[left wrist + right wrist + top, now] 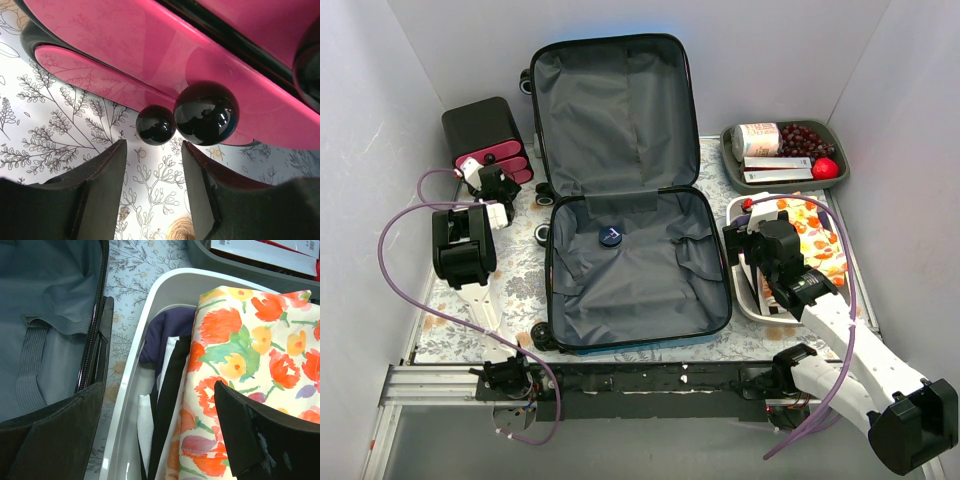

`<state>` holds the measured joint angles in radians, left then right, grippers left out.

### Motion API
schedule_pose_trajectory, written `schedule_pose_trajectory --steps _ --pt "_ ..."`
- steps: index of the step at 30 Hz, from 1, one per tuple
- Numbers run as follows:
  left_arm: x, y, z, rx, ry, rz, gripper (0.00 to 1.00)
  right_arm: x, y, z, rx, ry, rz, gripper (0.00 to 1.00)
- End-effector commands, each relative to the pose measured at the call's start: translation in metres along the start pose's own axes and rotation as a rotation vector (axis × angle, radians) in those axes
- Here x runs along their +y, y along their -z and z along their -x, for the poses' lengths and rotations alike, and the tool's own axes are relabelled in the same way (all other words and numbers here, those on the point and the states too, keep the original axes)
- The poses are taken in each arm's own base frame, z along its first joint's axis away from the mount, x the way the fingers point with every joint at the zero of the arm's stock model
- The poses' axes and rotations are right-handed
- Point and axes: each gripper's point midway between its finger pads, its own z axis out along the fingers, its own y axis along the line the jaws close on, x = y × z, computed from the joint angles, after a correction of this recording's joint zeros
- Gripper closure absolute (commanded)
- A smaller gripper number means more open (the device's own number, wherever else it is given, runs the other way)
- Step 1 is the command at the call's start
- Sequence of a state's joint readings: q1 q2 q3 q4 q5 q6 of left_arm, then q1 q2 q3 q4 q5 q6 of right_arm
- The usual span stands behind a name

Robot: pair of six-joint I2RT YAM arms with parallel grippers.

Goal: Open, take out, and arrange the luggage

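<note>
Luggage (630, 280) lying open and flat at centre of table (520, 290), long axis running near to far, lid on far side. Right gripper (160, 440) hovering just beside its right edge, over white tray (129, 390), jaws wide, holding nothing: nearer arm. Left gripper (154, 149) pointing at drawer knob (156, 125), jaws partly apart, gripping nothing; luggage lying to its right.

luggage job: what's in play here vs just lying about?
In play: suitcase, open; blue puck in it.
Lying about (maybe sorting spots): white bin with folded cloth; grey tray; drawer box, left claw at its knobs.
</note>
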<state>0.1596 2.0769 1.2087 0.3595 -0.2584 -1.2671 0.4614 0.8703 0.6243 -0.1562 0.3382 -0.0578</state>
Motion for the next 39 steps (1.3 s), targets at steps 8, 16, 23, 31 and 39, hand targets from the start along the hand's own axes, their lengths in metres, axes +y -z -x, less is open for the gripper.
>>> schedule_pose_trajectory --steps 8,16,23,31,39 --pt "-0.005 -0.001 0.028 -0.136 0.095 0.054 0.59 -0.005 0.004 0.020 -0.053 0.007 -0.022 0.02" --pt "-0.009 -0.008 0.028 -0.143 0.098 0.048 0.51 -0.009 0.006 0.023 -0.060 0.012 -0.041 0.02" --pt "-0.012 -0.012 0.028 -0.149 0.112 0.033 0.52 -0.011 0.004 0.021 -0.046 0.017 -0.049 0.02" --pt "-0.015 -0.021 0.029 -0.153 0.125 0.031 0.60 -0.014 0.007 0.028 -0.057 0.016 -0.062 0.02" --pt "-0.015 -0.005 0.036 -0.175 0.107 0.013 0.79 -0.014 0.007 0.027 -0.055 0.018 -0.065 0.02"
